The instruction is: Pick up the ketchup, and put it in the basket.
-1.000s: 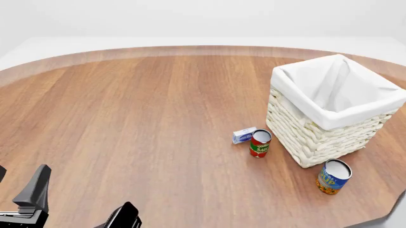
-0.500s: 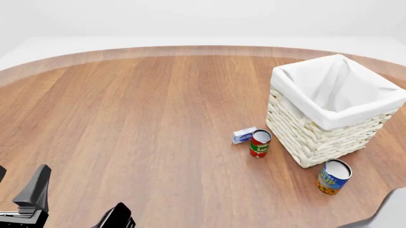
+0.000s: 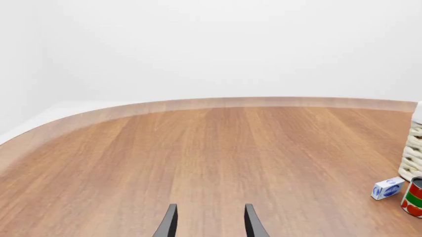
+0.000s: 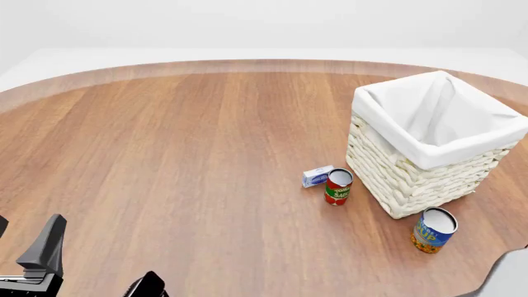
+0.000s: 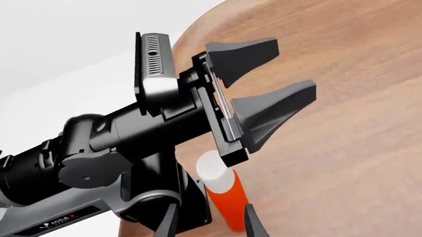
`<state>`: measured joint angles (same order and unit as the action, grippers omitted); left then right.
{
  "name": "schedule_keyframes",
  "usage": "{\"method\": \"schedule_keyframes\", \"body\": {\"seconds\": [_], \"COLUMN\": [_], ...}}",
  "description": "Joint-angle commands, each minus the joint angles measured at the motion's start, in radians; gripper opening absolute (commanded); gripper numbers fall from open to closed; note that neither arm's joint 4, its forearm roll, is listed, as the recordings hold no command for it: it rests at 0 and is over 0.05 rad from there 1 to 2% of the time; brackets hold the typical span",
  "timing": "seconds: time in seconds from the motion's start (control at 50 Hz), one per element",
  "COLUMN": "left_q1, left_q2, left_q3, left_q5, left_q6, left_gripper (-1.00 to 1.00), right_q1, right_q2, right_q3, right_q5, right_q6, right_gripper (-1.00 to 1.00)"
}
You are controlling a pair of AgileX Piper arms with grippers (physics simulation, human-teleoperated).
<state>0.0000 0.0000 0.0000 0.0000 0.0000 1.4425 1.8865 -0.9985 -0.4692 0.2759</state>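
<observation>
From the left wrist we look out along the left gripper (image 3: 209,224): its two dark fingertips (image 3: 167,224) stand apart with bare wood between them, nothing held. The round wooden table (image 3: 197,158) stretches ahead. At the far edge of this view we catch the woven wall of the basket (image 3: 412,158), a small blue-and-white box (image 3: 387,188) near it, and a red-and-green can (image 3: 414,197) just beside the box. No ketchup here.

Front view now. The basket (image 4: 429,145) sits on the right side of the table (image 4: 182,161), its white liner folded over the rim. The red-and-green can (image 4: 337,186) stands upright close to the basket's near-left wall, the small box (image 4: 318,176) touching or almost touching it on the left. A blue-and-yellow can (image 4: 433,229) stands nearer to us, just off the basket's near corner. The left gripper (image 4: 91,263) shows at the lower left corner. We cannot find the ketchup in this view.

Right wrist view, and there it is: the ketchup (image 5: 221,195), red body and white cap, standing upright on the table edge right beside the left arm's gripper. The right gripper (image 5: 209,224) has its tips parted and empty, and the bottle's lower part shows just between and beyond those tips. Above it we see the left gripper (image 5: 270,81) from the side, its black fingers spread.
</observation>
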Motion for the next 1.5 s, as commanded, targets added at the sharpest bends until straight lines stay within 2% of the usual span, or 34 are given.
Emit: {"method": "schedule_keyframes", "body": {"seconds": [0.02,0.86,1.5], "left_q1": [0.0,0.0,0.0], "left_q2": [0.0,0.0,0.0], "left_q3": [0.0,0.0,0.0], "left_q5": [0.0,0.0,0.0], "left_q6": [0.0,0.0,0.0], "left_gripper": [1.0,1.0,1.0], "right_q1": [0.008,0.0,-0.022], "right_q2": [0.003,0.051,0.154], "right_q3": [-0.007,-0.094,-0.17], "right_q5": [-0.002,0.03,0.019], "right_q6": [0.007,0.018,0.057], "right_gripper": [1.0,1.0,1.0]}}
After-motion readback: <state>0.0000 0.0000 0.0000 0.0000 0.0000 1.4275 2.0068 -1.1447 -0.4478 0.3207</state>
